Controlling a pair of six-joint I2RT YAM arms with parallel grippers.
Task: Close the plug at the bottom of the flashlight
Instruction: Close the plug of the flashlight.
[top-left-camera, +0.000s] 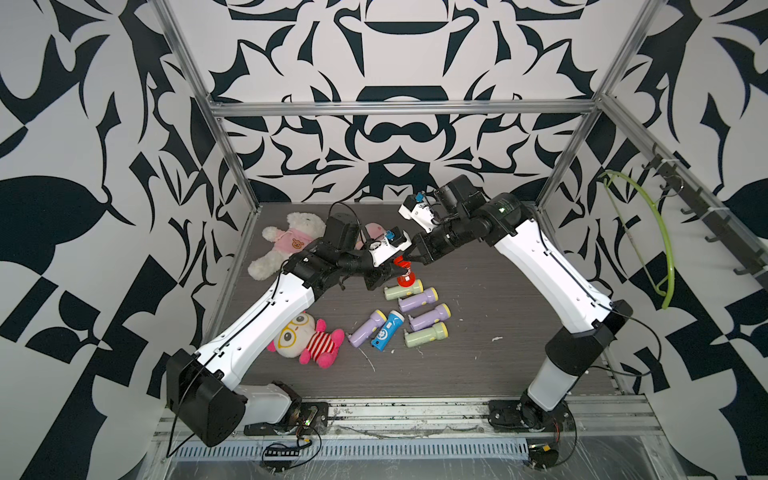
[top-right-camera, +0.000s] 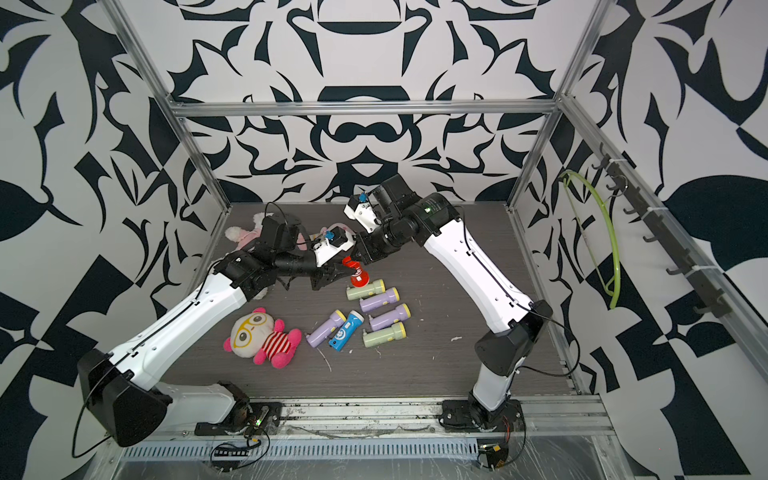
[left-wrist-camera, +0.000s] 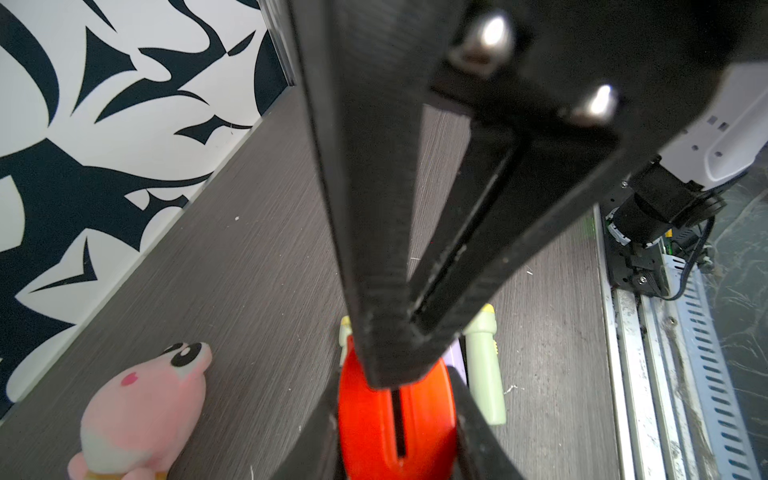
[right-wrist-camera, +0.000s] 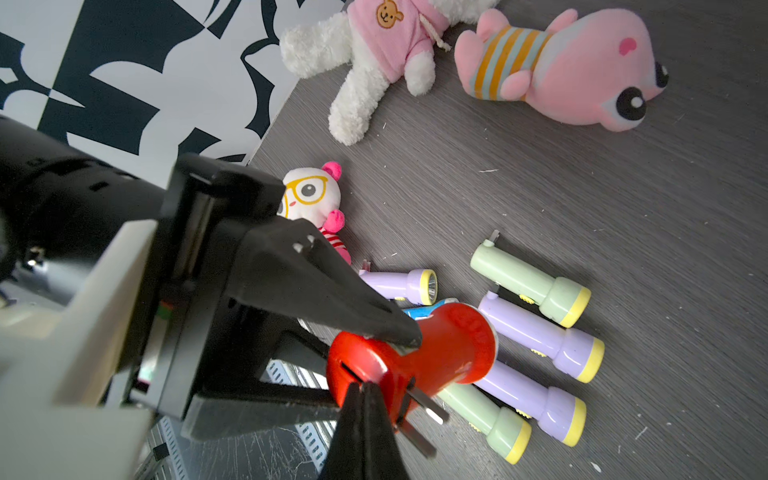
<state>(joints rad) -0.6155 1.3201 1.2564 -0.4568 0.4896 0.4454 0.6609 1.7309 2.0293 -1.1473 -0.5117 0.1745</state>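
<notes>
In both top views the left hand (top-left-camera: 395, 274) grasps the red flashlight (top-left-camera: 406, 280) above the far middle of the surface (top-left-camera: 478, 353), clenched right hand (top-left-camera: 411, 259) at its base. Left wrist view: that hand covers the base. Right wrist view: the plug (right-wrist-camera: 424, 409) sticks out; a skewed push could twist the flashlight loose

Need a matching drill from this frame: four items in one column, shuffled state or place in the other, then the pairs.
Items
1. red flashlight
2. blue flashlight
3. right claw
4. green hanger

States or places
A. shut, tip at the red flashlight's plug end
B. hanging from the hook rail on the side frame
C. gripped by the left claw
D. lying on the table beside a purple flashlight

Pairs: 1-C, 2-D, 3-A, 4-B
</notes>
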